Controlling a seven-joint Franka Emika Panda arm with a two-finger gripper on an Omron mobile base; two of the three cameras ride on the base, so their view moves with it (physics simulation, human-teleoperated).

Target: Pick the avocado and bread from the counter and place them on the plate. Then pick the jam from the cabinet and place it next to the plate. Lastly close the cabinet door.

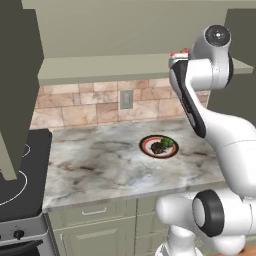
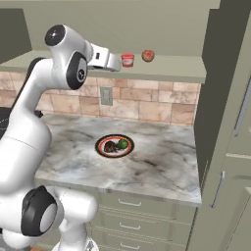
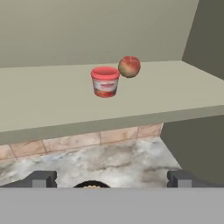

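Note:
The jam (image 3: 105, 82), a squat red jar with a pinkish lid, stands on the cabinet shelf (image 3: 43, 100), also visible as the jam (image 2: 127, 60). My gripper (image 2: 117, 62) hovers at shelf height just left of the jar and short of it, open and empty, its fingertips (image 3: 43, 178) spread wide. Down on the counter (image 1: 100, 160) lies the plate (image 1: 145, 145), holding the dark bread (image 1: 158, 148) and the green avocado (image 1: 168, 143) side by side. From the right, the bread (image 2: 111, 146) and avocado (image 2: 122, 144) rest on the plate (image 2: 100, 146). The cabinet door (image 2: 223, 88) stands open at the left.
A reddish apple-like ball (image 3: 129, 66) sits on the shelf just behind and right of the jar. The open door (image 1: 17, 85) hangs at the left above the stove (image 1: 15, 180). A wall outlet (image 1: 126, 99) is set in the tiled backsplash.

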